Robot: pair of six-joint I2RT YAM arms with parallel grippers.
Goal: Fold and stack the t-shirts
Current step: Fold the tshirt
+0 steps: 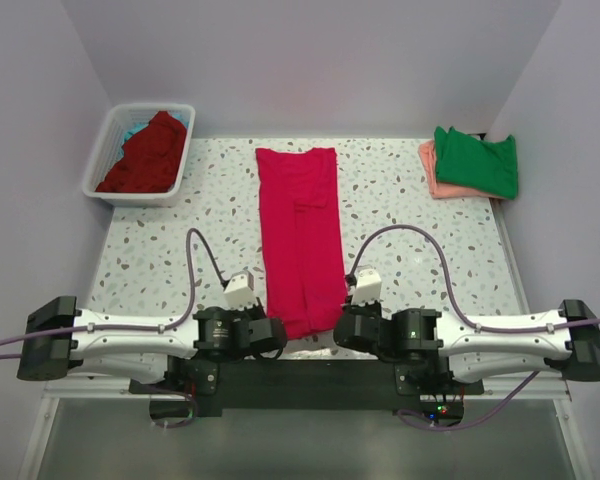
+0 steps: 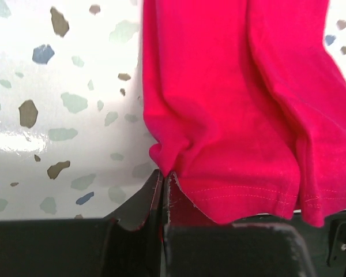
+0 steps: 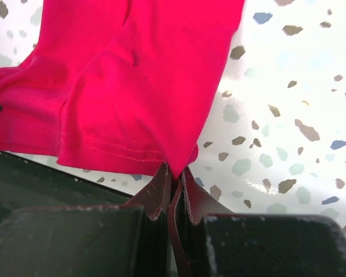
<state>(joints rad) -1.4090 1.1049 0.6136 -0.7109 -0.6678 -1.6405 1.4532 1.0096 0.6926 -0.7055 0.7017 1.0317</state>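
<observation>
Crimson t-shirt [image 1: 300, 235], a long strip on the bench [image 1: 400, 200] running from 12 to 6 o'clock; left hand [image 2: 163, 180] and right hand [image 3: 176, 173] each clamp a corner of its 6 o'clock hem. At 10 o'clock a dark red t-shirt [image 1: 145, 155] fills the basket [image 1: 100, 160]; at 2 o'clock a green t-shirt [image 1: 477, 160] mostly covers a salmon one [image 1: 427, 175].

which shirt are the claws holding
The bright pink shirt in the middle, near corners pinched; the dark red one is in the basket, the green one far right.
</observation>
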